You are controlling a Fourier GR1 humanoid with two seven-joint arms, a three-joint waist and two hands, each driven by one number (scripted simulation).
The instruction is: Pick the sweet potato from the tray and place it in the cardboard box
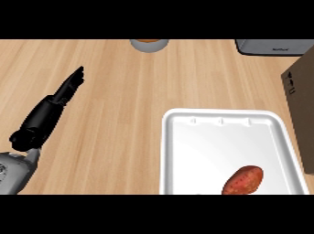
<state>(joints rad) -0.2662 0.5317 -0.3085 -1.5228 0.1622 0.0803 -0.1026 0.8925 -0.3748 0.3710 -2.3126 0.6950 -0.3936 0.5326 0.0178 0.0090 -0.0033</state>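
Note:
A reddish-brown sweet potato lies in the near right part of the white tray, partly cut by the view's lower edge. The brown cardboard box stands at the right edge, just beside the tray's right rim. My left hand is at the left over the wooden counter, fingers straight and pointing away, holding nothing, well apart from the tray. My right hand does not show.
A grey cup or pot with an orange top stands at the far middle edge. A grey appliance sits at the far right behind the box. Bare wooden counter lies between my left hand and the tray.

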